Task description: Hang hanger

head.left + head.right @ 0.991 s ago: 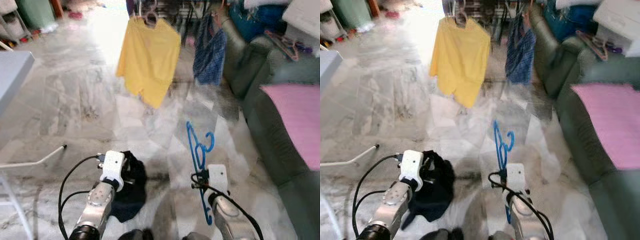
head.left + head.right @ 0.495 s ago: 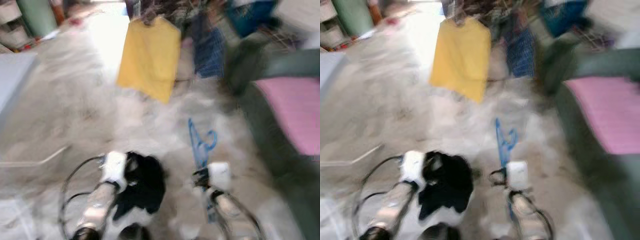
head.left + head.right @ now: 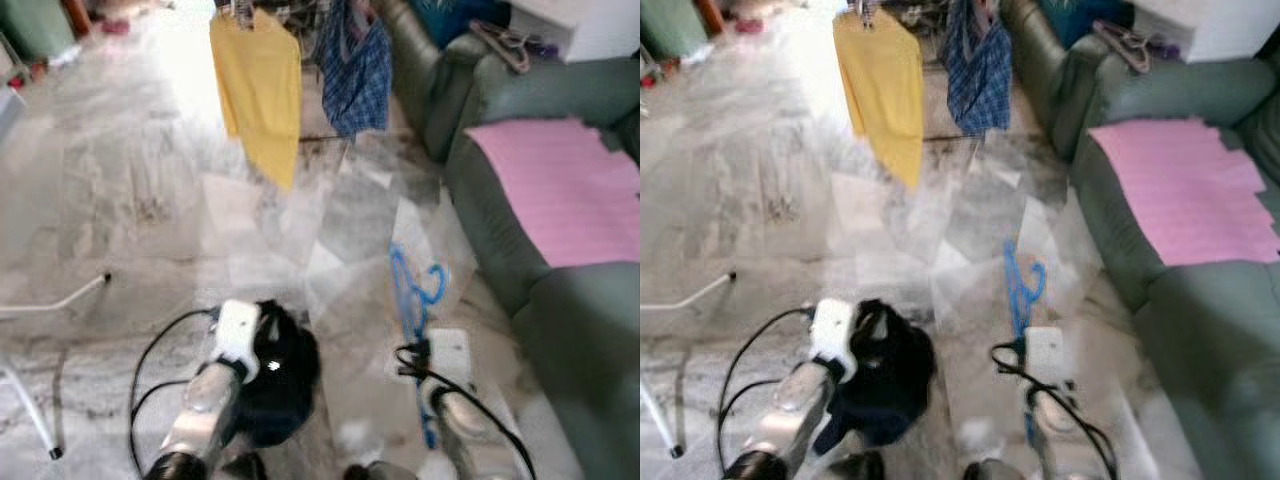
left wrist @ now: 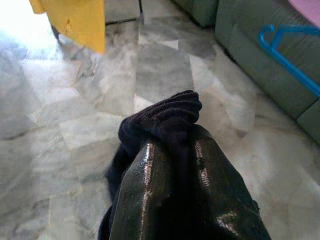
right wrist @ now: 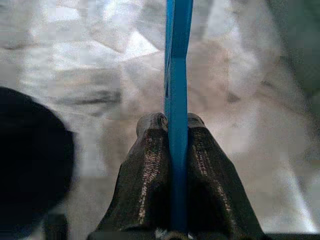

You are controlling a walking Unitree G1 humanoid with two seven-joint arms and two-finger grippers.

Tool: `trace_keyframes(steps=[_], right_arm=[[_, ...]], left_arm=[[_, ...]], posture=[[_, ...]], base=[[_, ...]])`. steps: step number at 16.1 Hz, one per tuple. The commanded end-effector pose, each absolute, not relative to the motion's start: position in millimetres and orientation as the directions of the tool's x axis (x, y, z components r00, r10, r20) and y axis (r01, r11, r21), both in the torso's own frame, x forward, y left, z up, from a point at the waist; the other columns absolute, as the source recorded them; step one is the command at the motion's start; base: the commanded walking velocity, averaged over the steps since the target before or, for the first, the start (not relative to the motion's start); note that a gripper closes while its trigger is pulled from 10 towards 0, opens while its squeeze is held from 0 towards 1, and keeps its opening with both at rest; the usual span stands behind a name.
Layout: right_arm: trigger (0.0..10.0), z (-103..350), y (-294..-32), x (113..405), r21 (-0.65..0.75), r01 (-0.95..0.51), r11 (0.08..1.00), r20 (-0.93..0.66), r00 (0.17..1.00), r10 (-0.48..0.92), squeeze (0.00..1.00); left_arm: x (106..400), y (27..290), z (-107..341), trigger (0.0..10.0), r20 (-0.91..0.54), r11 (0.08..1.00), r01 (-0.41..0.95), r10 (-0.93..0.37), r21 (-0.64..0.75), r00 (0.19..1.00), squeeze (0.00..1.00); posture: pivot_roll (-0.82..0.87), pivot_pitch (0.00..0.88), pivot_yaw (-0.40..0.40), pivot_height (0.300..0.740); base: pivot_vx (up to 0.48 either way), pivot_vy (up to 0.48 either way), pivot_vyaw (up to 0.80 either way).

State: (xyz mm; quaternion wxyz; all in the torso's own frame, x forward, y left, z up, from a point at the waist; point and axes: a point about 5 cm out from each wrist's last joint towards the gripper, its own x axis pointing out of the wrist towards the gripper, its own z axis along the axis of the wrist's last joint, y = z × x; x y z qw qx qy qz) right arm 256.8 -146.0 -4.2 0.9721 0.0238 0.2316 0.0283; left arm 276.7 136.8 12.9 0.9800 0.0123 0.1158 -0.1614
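A blue plastic hanger stands upright in front of my right arm, hook end up, with my right gripper shut on its bar. My left gripper is shut on a bunched black garment, which hangs beside the left wrist. Ahead, a yellow shirt and a blue checked garment hang from a clothes rack at the top of the eye views.
A green sofa with a pink cloth runs along the right. Several hangers lie on the sofa's far end. A white metal frame leg lies on the marble floor at the left.
The camera has moved forward and turned; the hanging clothes now sit higher and further left, and the sofa looms larger on the right. Both grippers keep their holds.
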Motion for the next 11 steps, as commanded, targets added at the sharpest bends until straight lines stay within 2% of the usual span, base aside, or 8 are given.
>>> trace_keyframes(steps=[1, 11], right_arm=[[10.0, -3.8, -144.7, 257.5, 0.057, -0.054, 0.997, -0.447, 0.891, 0.074, 0.00], [10.0, -4.3, -144.7, 254.3, 0.038, -0.089, 0.995, -0.447, 0.889, 0.097, 0.00]], left_arm=[[279.5, 135.2, 20.3, 10.0, -0.180, 0.942, 0.335, -0.334, -0.026, 0.925, 0.00], [276.4, 135.9, 16.7, 10.0, -0.186, 0.941, 0.337, -0.338, -0.034, 0.923, 0.00]], posture=[[-0.08, 0.174, 0.010, 0.740], [-0.08, 0.181, 0.003, 0.740]], base=[[0.000, 0.000, 0.00], [0.375, 0.000, 0.00]])
